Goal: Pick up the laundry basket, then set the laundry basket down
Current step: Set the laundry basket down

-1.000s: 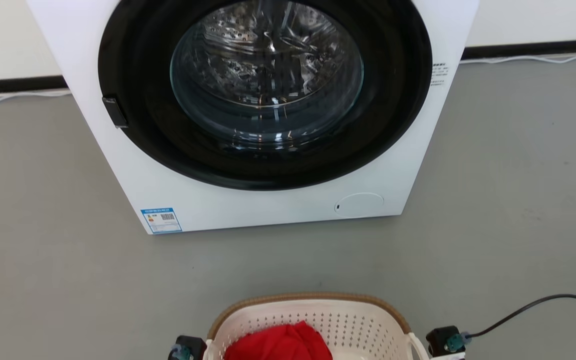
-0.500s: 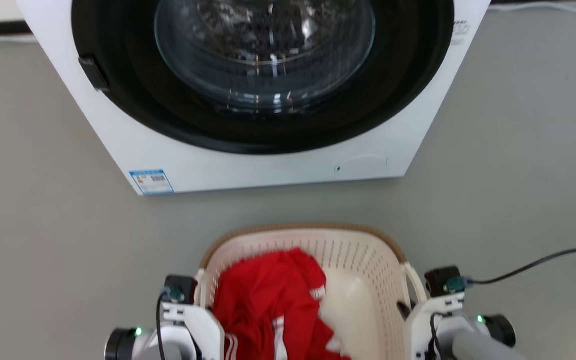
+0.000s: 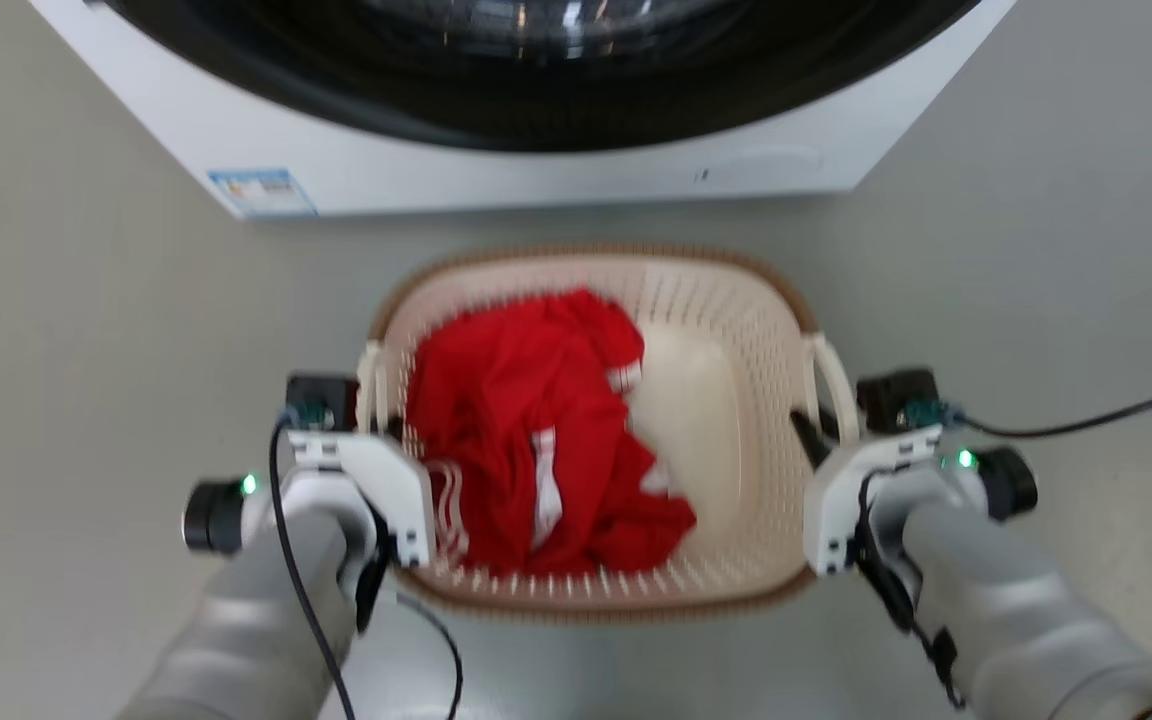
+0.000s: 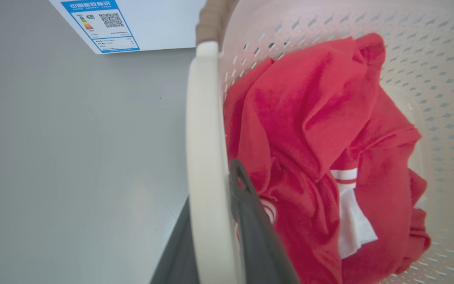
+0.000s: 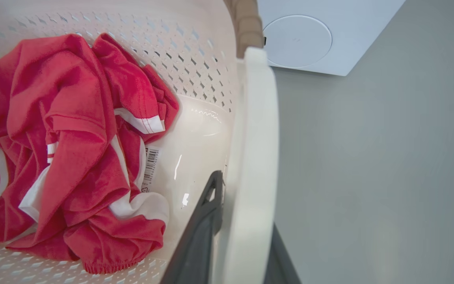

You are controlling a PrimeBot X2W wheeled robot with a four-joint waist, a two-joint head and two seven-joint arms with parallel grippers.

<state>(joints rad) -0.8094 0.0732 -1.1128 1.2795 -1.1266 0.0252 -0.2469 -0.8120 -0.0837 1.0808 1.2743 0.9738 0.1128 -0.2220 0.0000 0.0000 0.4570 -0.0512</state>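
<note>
The laundry basket is cream-white with perforated walls and a brown rim, and sits just in front of the washing machine. A crumpled red garment with white trim lies in its left half. My left gripper is shut on the basket's left loop handle, with one dark finger inside the loop. My right gripper is shut on the right loop handle, with a dark finger on the handle's inner side. The red garment leaves the basket floor bare on the right.
The white washing machine with its dark round door stands close behind the basket, on grey floor. A black cable trails off right from my right wrist. Another cable loops by my left forearm.
The head camera has tilted down, so the washer has slid up the picture and the whole basket and both forearms now show. Both grippers stay shut on the handles.
</note>
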